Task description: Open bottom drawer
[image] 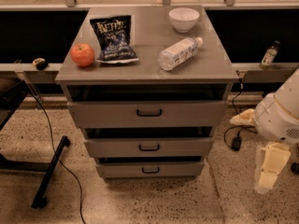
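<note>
The grey cabinet has three drawer fronts, one above the other. The bottom drawer is the lowest and slimmest, with a small black bar handle at its centre. Its front sits in line with the cabinet and no interior shows. My gripper, with cream-coloured fingers, hangs below the white arm to the right of the cabinet. It is at about the height of the bottom drawer, well apart from it and touching nothing.
On the cabinet top lie a red apple, a chips bag, a water bottle and a white bowl. A small bottle stands on the right ledge. A black stand leg and cables cross the floor.
</note>
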`<state>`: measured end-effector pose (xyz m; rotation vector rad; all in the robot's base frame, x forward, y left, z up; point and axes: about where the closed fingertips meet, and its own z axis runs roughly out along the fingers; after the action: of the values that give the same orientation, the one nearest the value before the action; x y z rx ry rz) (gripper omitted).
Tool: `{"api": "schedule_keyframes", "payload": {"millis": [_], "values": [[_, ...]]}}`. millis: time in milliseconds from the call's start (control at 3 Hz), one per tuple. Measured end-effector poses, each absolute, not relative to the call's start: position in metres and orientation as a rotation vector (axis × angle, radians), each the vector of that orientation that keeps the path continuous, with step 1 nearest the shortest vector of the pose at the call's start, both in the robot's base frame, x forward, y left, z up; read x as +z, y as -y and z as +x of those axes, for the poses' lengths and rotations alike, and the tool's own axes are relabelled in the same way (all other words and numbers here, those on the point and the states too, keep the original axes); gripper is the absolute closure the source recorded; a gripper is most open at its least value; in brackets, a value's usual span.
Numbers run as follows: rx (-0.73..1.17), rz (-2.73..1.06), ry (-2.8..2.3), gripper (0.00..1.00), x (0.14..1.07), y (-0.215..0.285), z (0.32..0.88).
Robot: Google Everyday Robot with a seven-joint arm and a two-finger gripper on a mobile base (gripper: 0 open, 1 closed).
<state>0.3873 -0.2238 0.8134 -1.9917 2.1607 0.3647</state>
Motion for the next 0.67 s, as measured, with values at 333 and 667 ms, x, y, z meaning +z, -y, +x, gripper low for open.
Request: {"api": "schedule_keyframes", "payload": {"millis": [333,667], "values": [[0.350,-2.024,-2.120,0.00,0.816,0.222,0.389],[0.331,-1.951,-2.089,0.00,0.806,0.216,0.399]]}}
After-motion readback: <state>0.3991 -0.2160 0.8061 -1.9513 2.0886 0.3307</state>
